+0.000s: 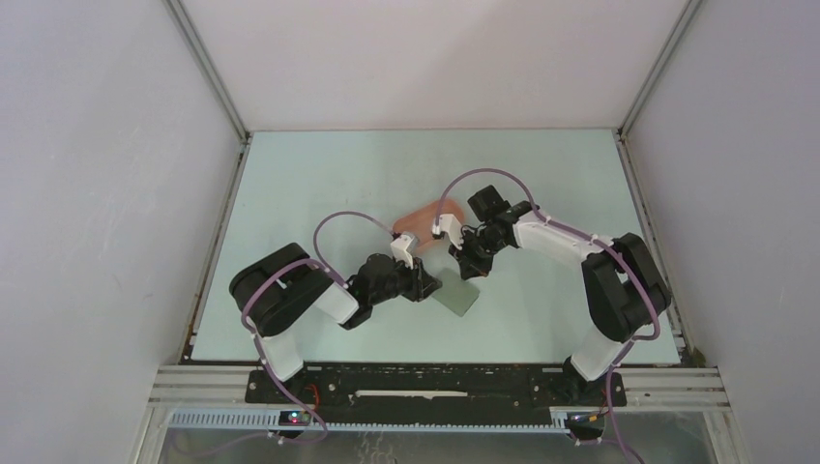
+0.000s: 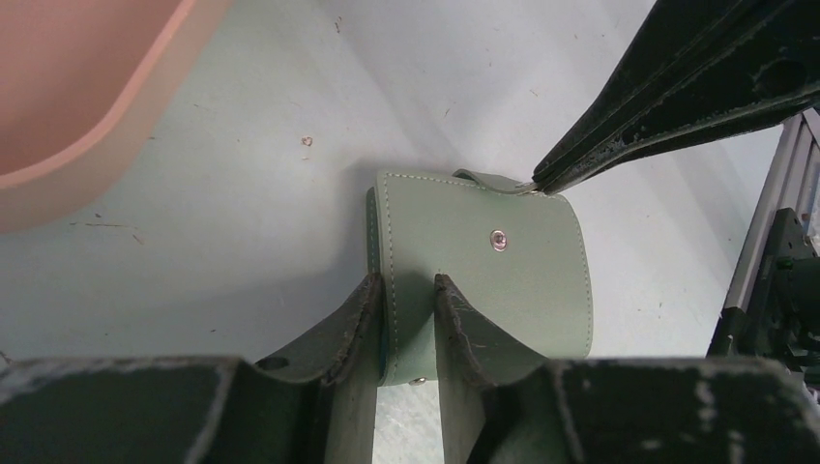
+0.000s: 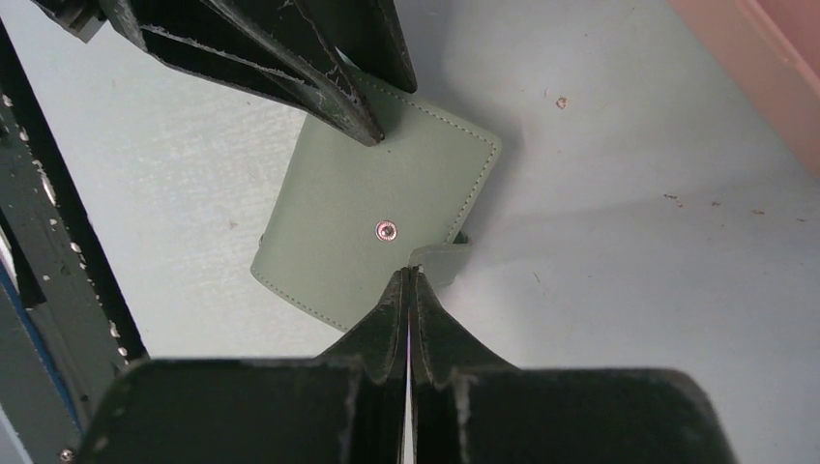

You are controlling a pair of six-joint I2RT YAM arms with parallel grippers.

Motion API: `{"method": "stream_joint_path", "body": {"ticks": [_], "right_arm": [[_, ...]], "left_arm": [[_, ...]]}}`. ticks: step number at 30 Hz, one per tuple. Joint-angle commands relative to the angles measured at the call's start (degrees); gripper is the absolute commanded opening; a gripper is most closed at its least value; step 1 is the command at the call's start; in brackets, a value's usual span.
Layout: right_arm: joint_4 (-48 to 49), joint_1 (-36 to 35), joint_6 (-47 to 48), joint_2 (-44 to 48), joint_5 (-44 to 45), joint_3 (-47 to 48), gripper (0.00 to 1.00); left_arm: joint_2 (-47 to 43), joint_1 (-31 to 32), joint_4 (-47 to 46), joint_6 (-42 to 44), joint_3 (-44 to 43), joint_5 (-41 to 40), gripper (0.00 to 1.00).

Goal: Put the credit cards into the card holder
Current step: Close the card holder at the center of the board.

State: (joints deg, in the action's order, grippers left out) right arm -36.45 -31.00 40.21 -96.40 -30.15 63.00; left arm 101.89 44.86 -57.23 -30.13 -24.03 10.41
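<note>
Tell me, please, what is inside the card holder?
Nothing inside shows: the card holder is folded shut, so only its green outside and stud are visible; any contents are hidden.

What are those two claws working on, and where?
Both are at the card holder: the left gripper is closing around one edge, and the right gripper appears to pinch its small tab.

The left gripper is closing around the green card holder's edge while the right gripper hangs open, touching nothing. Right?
No. The right gripper is shut on the card holder at its tab, as the right wrist view shows. The left gripper is indeed closing around the holder's edge.
</note>
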Motion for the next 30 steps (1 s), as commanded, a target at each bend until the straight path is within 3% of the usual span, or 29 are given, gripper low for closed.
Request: {"method": "stream_joint_path", "body": {"ticks": [1,8,30], "right_arm": [[-2.18,0.83,-2.68,-1.33,-3.04,3.12,0.0],[-3.76,1.12,-7.02,-4.02,-6.61,5.52,0.0],[-3.77,-1.17,-11.01,-7.69,-4.77,7.17,0.0]], "left_arm": [[-1.17,-0.13,2.39,-0.44,0.75,-2.0,0.29],[-3.05,0.25,2.13,-2.13,2.59,-3.95,0.25],[-3.23,1.61,-0.54,-5.7,3.6,-3.72,0.21]]}}
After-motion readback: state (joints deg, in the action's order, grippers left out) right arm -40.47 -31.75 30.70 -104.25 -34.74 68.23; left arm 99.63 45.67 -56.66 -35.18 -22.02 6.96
